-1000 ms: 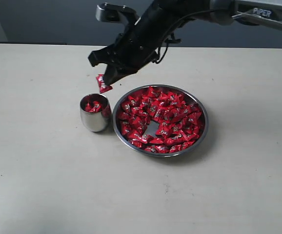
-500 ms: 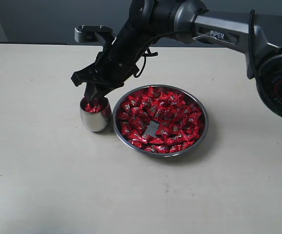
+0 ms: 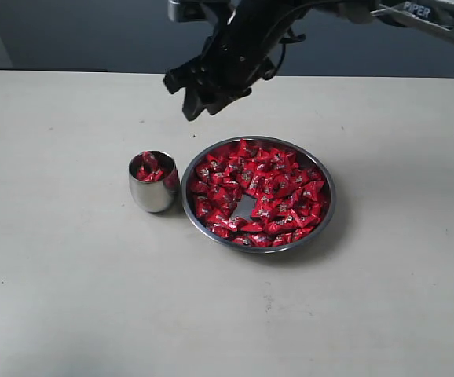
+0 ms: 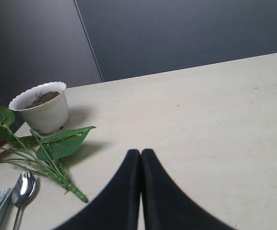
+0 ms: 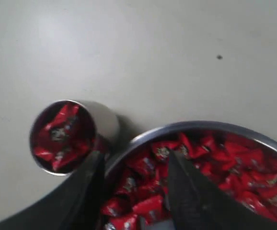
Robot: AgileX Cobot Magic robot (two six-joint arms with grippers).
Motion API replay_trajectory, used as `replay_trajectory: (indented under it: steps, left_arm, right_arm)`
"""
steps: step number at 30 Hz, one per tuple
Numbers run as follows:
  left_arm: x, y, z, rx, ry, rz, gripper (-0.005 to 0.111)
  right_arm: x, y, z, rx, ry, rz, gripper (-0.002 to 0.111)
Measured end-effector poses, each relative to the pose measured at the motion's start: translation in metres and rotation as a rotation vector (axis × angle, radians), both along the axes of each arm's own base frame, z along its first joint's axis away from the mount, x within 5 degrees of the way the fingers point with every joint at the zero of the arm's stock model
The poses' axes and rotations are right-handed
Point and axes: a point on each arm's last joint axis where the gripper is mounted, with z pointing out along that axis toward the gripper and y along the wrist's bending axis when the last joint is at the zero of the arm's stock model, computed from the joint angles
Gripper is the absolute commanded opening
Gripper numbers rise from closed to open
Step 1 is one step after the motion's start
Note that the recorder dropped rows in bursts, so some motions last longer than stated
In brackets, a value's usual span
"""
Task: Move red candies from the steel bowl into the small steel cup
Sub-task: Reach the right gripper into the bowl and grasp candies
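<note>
Hovering empty, jaws apart: right end effector (image 3: 201,104) above steel bowl's (image 3: 244,207) 11 o'clock | left end effector (image 4: 141,153) closed, empty | red candies (image 3: 270,182) heaped in bowl, some in small steel cup (image 3: 153,198) just beside, at bowl's 9 o'clock | next pick: descend mid-heap, pinch one wrapper, avoid rim | table (image 3: 70,298) open all round.
</note>
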Motion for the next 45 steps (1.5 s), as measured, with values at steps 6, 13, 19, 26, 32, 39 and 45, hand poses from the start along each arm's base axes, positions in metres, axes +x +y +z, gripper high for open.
replay_trajectory:
  steps: [6,13,19,26,32,39,45]
  left_arm:
    - [0.000,0.000,0.000,0.000,0.000,0.000,0.000]
    - [0.000,0.000,0.000,0.000,0.000,0.000,0.000]
    - [0.000,0.000,0.000,0.000,0.000,0.000,0.000]
    - [0.000,0.000,0.000,0.000,0.000,0.000,0.000]
    - [0.000,0.000,0.000,0.000,0.000,0.000,0.000]
    - [0.000,0.000,0.000,0.000,0.000,0.000,0.000]
    - [0.000,0.000,0.000,0.000,0.000,0.000,0.000]
  right_arm:
    - [0.015,-0.036,-0.018,-0.082,0.074,-0.071,0.042]
    - [-0.002,-0.043,-0.055,-0.126,0.203,-0.076,0.042]
    - [-0.005,-0.041,-0.072,-0.110,0.250,-0.057,0.042]
    - [-0.014,-0.029,-0.087,-0.079,0.311,0.003,0.054]
    - [-0.024,-0.015,-0.097,-0.113,0.287,0.063,0.054]
    - [-0.023,-0.012,-0.103,-0.148,0.240,0.063,0.040]
    - [-0.022,-0.012,-0.115,-0.164,0.258,0.060,0.000]
